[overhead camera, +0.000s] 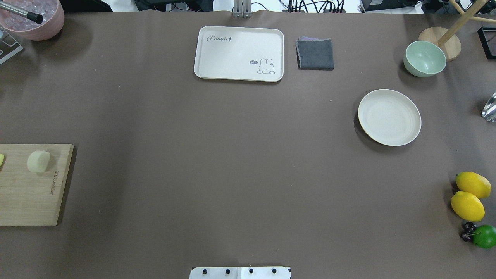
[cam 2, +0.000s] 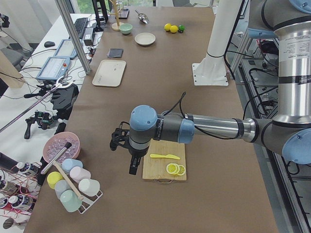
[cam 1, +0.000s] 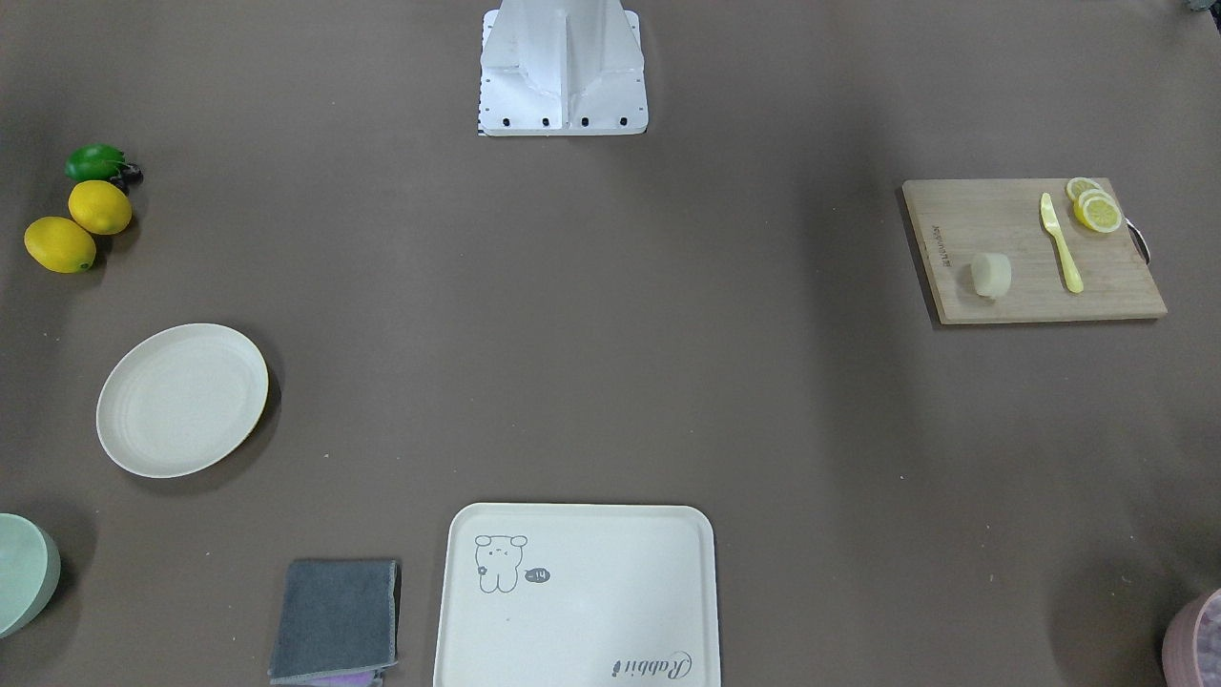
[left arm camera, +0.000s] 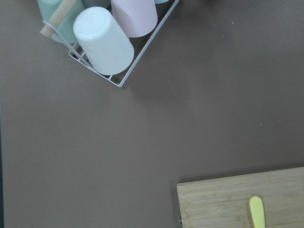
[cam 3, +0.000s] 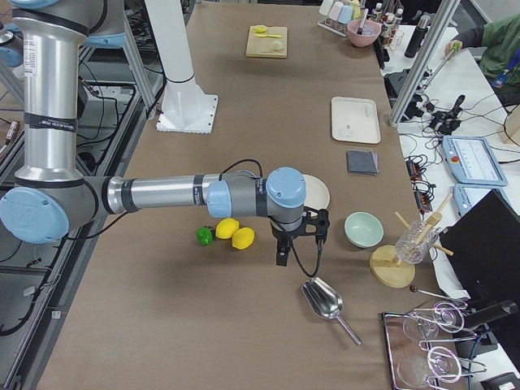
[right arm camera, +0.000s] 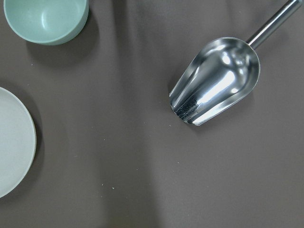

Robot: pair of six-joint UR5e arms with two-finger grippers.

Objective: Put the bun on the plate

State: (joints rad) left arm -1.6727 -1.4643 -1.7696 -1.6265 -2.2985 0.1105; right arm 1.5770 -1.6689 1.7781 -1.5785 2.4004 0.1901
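The bun (cam 1: 991,275) (overhead camera: 38,161), a pale cream stub, lies on a wooden cutting board (cam 1: 1030,250) on the robot's left side. Far across the table, on the robot's right, sits the round cream plate (cam 1: 181,399) (overhead camera: 389,117), with nothing on it. Only the side views show the grippers. My left gripper (cam 2: 132,162) hangs over the table just beyond the board's outer end, away from the bun. My right gripper (cam 3: 283,252) hovers beside the plate (right arm camera: 14,142), near the lemons. I cannot tell whether either one is open or shut.
A yellow knife (cam 1: 1061,243) and lemon slices (cam 1: 1095,208) share the board. A cream tray (cam 1: 577,596), a grey cloth (cam 1: 336,620), a green bowl (overhead camera: 424,58), whole lemons (cam 1: 81,224), a metal scoop (right arm camera: 216,80) and a cup rack (left arm camera: 104,38) stand around the edges.
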